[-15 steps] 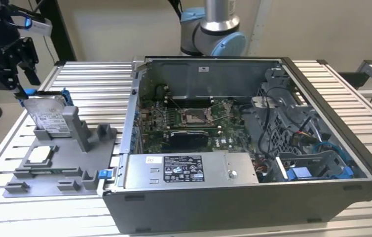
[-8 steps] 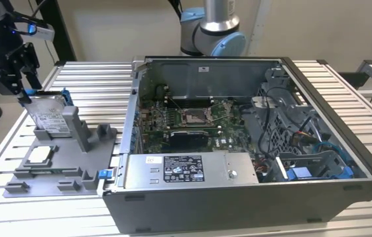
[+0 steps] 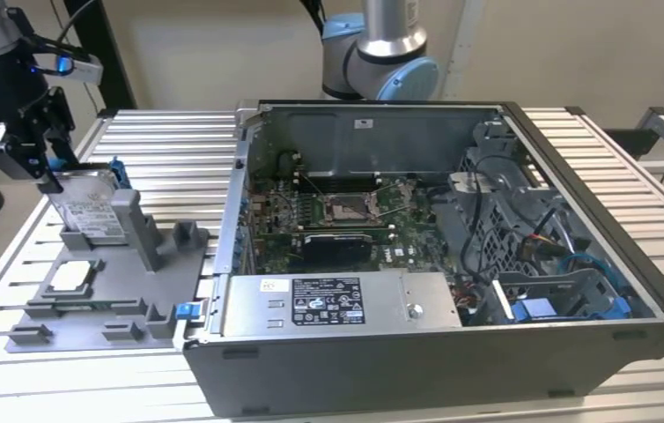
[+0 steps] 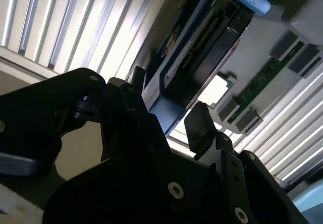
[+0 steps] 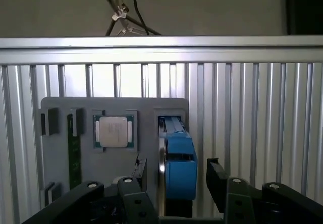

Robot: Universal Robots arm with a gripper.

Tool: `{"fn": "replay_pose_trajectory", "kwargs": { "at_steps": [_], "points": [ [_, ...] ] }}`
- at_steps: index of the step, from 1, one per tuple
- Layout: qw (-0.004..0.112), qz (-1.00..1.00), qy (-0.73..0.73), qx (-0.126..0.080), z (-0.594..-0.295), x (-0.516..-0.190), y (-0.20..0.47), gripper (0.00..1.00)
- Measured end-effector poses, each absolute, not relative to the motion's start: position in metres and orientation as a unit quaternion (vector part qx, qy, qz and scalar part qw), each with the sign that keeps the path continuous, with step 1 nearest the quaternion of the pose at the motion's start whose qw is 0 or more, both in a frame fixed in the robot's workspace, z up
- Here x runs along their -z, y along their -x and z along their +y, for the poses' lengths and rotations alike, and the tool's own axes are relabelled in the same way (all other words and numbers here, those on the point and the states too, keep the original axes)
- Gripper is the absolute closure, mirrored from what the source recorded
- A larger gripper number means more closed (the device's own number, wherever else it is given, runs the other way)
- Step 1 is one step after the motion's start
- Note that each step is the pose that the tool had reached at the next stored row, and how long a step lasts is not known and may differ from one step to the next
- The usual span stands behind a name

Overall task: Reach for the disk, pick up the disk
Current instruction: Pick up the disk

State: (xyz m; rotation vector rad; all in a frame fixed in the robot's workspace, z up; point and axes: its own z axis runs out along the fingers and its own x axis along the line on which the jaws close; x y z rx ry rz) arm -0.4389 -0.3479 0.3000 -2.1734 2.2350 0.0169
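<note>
Two dark fingers (image 5: pixel 214 176) of the tool (image 3: pixel 47 183) stand spread on either side of the disk (image 3: pixel 88 210). The first wrist view shows a sliver of gap at each finger, so nothing is pinched.

The disk stands on edge at about nine o'clock in the exterior view, its lower end seated in a slot of a grey holder (image 3: pixel 121 295) that lies on the slatted worktop (image 3: pixel 167 132). Its blue frame edge faces up toward the tool. A grey upright post (image 3: pixel 132 218) of the holder rises just beside the disk at its three o'clock side, the closest thing crowding it.

Toward six o'clock from the disk, a small square silver chip (image 3: pixel 70 277) lies flat in its own recess. A thin green board (image 5: pixel 74 156) sits beyond the chip, on the side away from the disk.

An open computer case (image 3: pixel 426 374) fills the middle and the three o'clock side, its near wall just beside the holder's edge. Inside are a green mainboard (image 3: pixel 332 211), a grey metal box (image 3: pixel 426 304) with a black-and-white sticker, and blue cabling (image 3: pixel 567 264). At twelve o'clock, behind the case, stands the base of another arm (image 3: pixel 377 53).
</note>
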Motion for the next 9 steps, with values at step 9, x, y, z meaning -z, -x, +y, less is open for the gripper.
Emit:
{"fn": "replay_pose_trajectory", "kwargs": {
  "at_steps": [9],
  "points": [
    [0.012, 0.715, 0.699, -0.005, -0.348, -0.284, 0.438, 0.0]
  ]
}}
